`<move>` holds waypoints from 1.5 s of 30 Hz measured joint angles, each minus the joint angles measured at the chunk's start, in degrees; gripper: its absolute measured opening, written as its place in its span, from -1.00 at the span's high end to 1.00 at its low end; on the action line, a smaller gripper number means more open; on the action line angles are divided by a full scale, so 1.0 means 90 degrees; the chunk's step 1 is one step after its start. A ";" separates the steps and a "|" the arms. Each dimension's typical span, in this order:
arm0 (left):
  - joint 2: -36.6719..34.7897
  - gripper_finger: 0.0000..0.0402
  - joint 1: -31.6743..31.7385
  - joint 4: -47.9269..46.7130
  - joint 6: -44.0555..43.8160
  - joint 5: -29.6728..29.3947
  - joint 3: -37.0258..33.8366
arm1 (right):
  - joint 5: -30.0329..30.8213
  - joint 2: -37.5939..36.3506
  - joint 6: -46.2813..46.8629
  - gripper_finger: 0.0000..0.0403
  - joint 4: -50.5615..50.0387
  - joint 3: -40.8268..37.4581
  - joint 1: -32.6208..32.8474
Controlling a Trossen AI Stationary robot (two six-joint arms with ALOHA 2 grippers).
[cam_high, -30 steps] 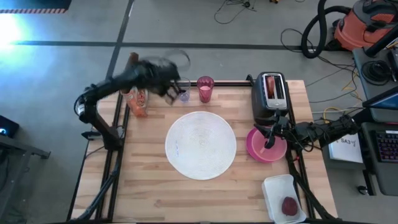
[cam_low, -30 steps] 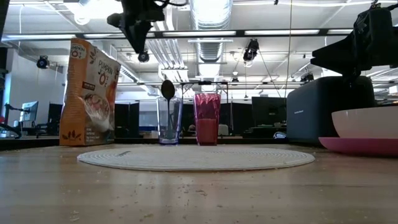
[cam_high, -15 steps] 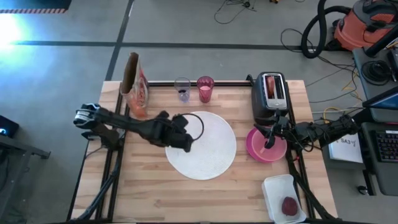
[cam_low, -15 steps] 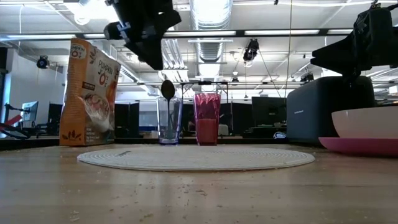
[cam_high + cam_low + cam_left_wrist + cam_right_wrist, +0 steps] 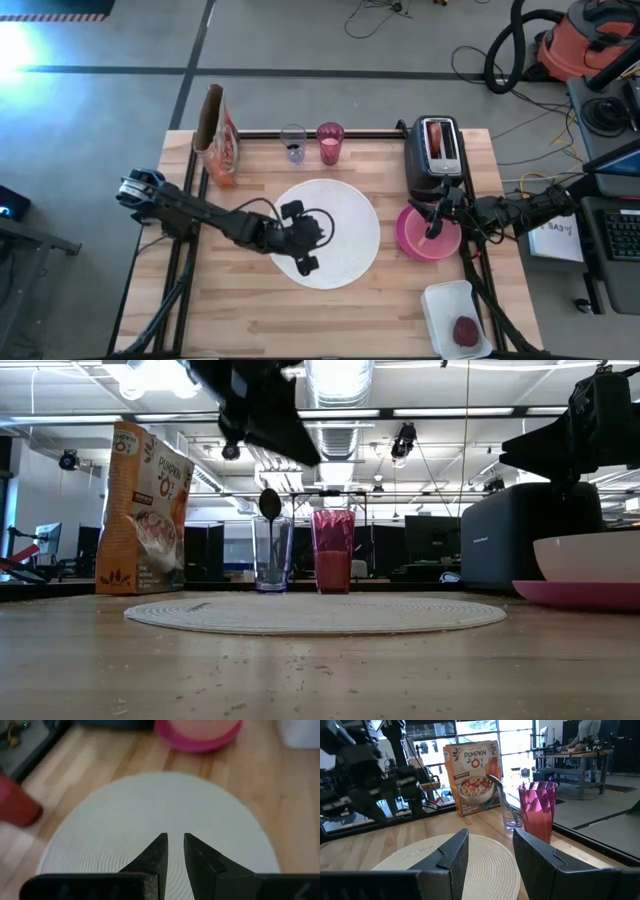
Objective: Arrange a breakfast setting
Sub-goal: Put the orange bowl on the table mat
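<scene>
Tabletop seen from above at the present moment. The left gripper point(image 5: 312, 262) hangs over the near-left part of the big white round disc point(image 5: 345, 205), its arm stretched in from the table's left edge. A second earlier this arm was raised at the back of the table beside the clear glass point(image 5: 293, 143) and the cereal box point(image 5: 218, 140); half a second earlier it had reached the disc's left rim, and it has since travelled farther across the disc toward the front. In the left wrist view its fingers point(image 5: 159, 851) stand almost together with only a thin slit between them, and nothing is pinched.

The blue-handled spoon point(image 5: 270, 506) stands upright in the clear glass, just beside the pink tumbler point(image 5: 330, 142), both behind the disc; none of these has shifted.

The right gripper point(image 5: 436, 222) rests at the translucent pink bowl point(image 5: 442, 222), which sits on the magenta plate point(image 5: 410, 236) in front of the toaster point(image 5: 437, 155); its pose matches both earlier frames. In the right wrist view its fingers point(image 5: 451, 854) stand spread, with nothing visible between them. Round toasted bread point(image 5: 437, 136) shows in the toaster slot. The small dark-red fruit point(image 5: 465, 331) lies in a white tray point(image 5: 438, 300) at the near-right corner, unchanged.
</scene>
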 joint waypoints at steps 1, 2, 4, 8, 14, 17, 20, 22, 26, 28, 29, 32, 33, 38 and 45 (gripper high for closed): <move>0.0007 0.77 -0.0002 -0.0018 -0.0079 -0.0021 -0.0062 | 0.0000 0.0000 -0.0003 0.29 0.0002 0.0000 0.0000; 0.0007 0.77 -0.0008 -0.0016 -0.0114 -0.0087 -0.0123 | 0.0002 0.0000 0.0004 0.29 0.0002 0.0000 0.0001; -0.0011 0.77 -0.0016 0.0069 -0.0143 -0.0276 -0.0222 | 0.0000 0.0001 0.0004 0.29 0.0000 0.0000 0.0002; -0.0320 0.77 0.0004 0.0276 0.0117 -0.0702 -0.0459 | -0.0001 0.0001 -0.0005 0.29 0.0001 0.0000 0.0002; -0.0702 0.77 0.0001 0.0473 0.0440 -0.0956 -0.0745 | 0.0000 0.0002 -0.0003 0.29 0.0002 0.0000 0.0002; -0.0889 0.79 -0.0052 0.0753 -0.0093 -0.0959 -0.1192 | 0.0000 0.0002 0.0004 0.29 0.0002 0.0000 0.0002; -0.1179 0.82 -0.0134 0.1691 -0.0478 -0.1002 -0.1965 | 0.0000 0.0000 0.0004 0.29 0.0006 0.0000 0.0001; -0.1365 0.84 -0.0157 0.2963 -0.0159 -0.1005 -0.2588 | 0.0000 0.0002 -0.0013 0.29 0.0012 0.0000 0.0000; -0.1370 0.91 -0.0137 0.6101 0.1276 -0.1012 -0.3769 | 0.0087 0.0002 -0.0242 0.29 0.0024 0.0000 0.0000; -0.1269 0.95 -0.0086 0.7527 0.1973 -0.1011 -0.4205 | 0.0224 0.0002 -0.0244 0.29 0.0064 -0.0006 0.0002; -0.1207 0.97 -0.0054 0.8104 0.2256 -0.1010 -0.4392 | 0.0305 0.0002 -0.0208 0.29 0.0094 -0.0010 0.0002; -0.1060 0.99 0.0026 0.9180 0.2725 -0.1008 -0.4825 | 0.0497 0.0002 -0.0003 0.29 0.0185 -0.0007 0.0005; -0.1054 0.99 0.0029 0.9339 0.2785 -0.1012 -0.4914 | 0.0479 0.0002 0.0101 0.29 0.0187 -0.0007 0.0005; -0.1064 0.99 0.0024 0.9377 0.2765 -0.0500 -0.5088 | 0.0482 0.0002 0.0459 0.29 0.0182 -0.0005 0.0002; -0.1061 0.99 0.0017 0.9313 0.2809 0.1381 -0.4934 | 0.0486 0.0002 0.0292 0.29 0.0160 -0.0005 0.0002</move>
